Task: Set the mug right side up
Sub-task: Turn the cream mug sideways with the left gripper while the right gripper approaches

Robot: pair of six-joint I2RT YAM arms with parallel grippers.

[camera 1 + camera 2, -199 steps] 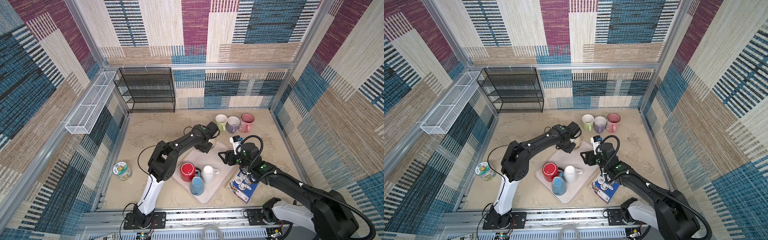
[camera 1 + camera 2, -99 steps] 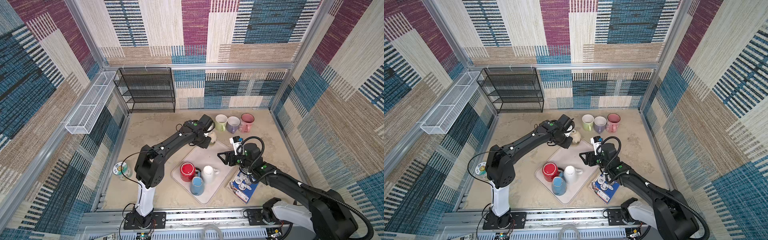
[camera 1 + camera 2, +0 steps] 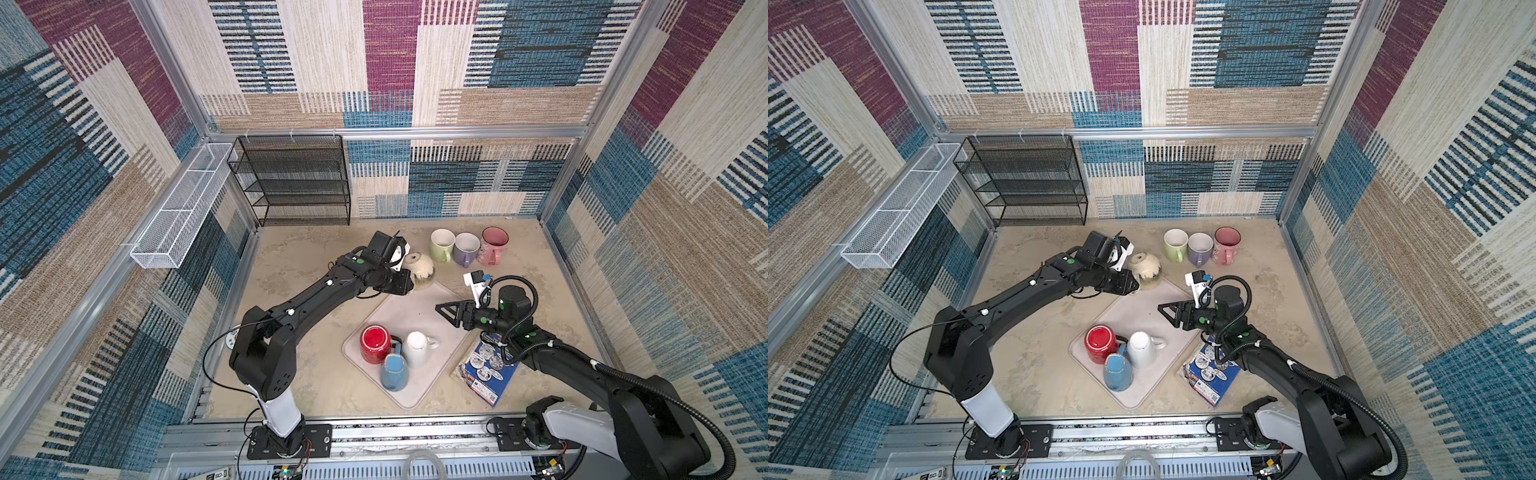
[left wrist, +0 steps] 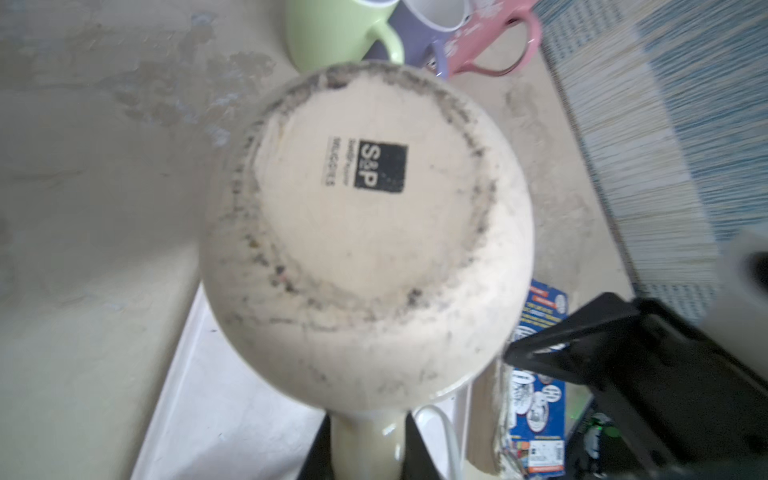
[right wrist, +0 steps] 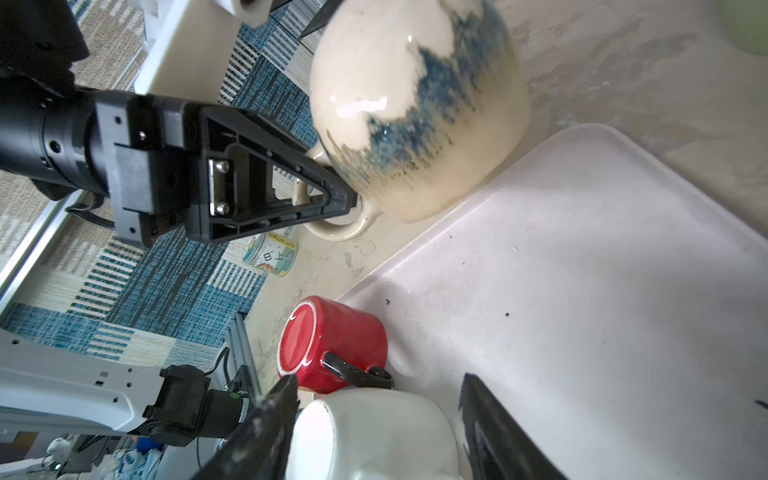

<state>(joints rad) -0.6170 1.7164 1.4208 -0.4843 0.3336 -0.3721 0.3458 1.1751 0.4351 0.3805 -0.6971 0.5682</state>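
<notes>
Left tool (image 5: 343, 201) is clamped on the handle of the cream mug (image 3: 422, 268), and the mug is tipped, base up, just off the far corner of the tray (image 3: 415, 309), near the green mug (image 3: 441, 245) on the table (image 3: 299, 266). Right tool (image 3: 442, 309) hangs over the tray, jaws apart, gripping nothing, the white mug (image 3: 417, 344) close by on the tray

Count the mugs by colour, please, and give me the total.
green mug: 1
purple mug: 1
pink mug: 1
cream mug: 1
red mug: 1
white mug: 1
blue mug: 1
Total: 7
</notes>
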